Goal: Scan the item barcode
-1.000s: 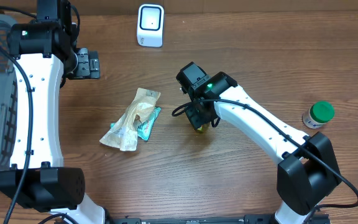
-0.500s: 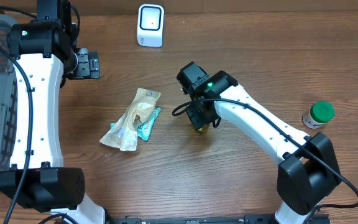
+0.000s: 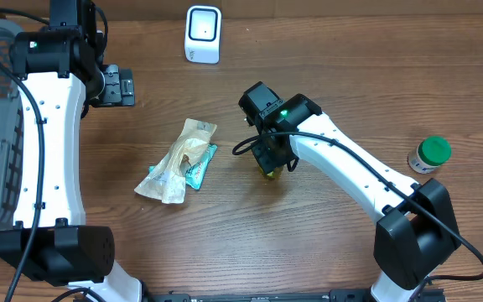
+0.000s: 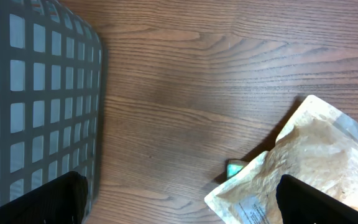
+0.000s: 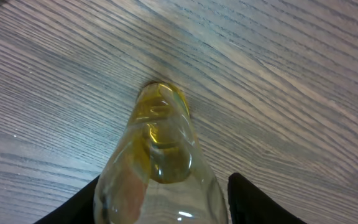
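Hardly anything has moved in the past second: in the overhead view both arms, the packets and the jar sit where they were, and the right gripper [image 5: 165, 202] stays low over the same spot near the middle of the table [image 3: 350, 67]. Its wrist camera shows a small clear bottle [image 5: 160, 143] of yellow liquid filling the gap between its two fingers [image 5: 89, 208]. They are still closing on either side of it, so I judge the bottle is not yet gripped. The bottle's far end points down at the wood and looks to be on it or barely off it; I cannot tell which.

The left gripper [image 4: 197, 199] hangs well away, at the far left by the grey basket [image 4: 36, 93], jaws spread wide with nothing between them. A tan pouch [image 3: 179, 159] and a teal packet [image 3: 201, 168] tucked under its edge lie untouched between the two arms. A green-capped jar [image 3: 430, 155] stands alone at the right edge.

The white barcode scanner [image 3: 203, 33] sits at the back of the table, well apart from the bottle. So the task looks to be at an early stage: the item is being taken hold of, not yet lifted clear. Carrying it over, turning its label toward the scanner window and getting the read all remain. No barcode is visible on the bottle from any view
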Robot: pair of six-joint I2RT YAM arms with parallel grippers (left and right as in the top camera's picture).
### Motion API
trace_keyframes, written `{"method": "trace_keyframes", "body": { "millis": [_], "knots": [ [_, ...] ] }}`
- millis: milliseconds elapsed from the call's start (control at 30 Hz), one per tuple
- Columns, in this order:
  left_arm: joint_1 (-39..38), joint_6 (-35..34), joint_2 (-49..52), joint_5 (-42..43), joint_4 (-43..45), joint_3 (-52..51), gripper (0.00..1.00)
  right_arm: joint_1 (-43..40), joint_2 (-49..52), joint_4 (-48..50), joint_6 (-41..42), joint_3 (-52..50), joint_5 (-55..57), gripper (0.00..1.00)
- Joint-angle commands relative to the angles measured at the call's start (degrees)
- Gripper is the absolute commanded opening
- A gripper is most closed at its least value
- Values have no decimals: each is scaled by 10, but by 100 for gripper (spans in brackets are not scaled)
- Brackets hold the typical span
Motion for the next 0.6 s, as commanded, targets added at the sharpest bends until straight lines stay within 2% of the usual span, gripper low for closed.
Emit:
{"method": "trace_keyframes", "body": {
  "millis": [0,100,333,567],
  "knots": [
    [-1,4,0,-6,0,7,100,-2,0,0,-1,11,5,49],
    [-1,4,0,-6,0,7,100,-2,0,-2,-1,11,5,35],
    [-1,4,0,-6,1,7,100,-2,0,-2,0,11,-12,35],
    [-1,4,0,-6,0,7,100,-2,-20,-3,2,37,-70,27]
  ]
}}
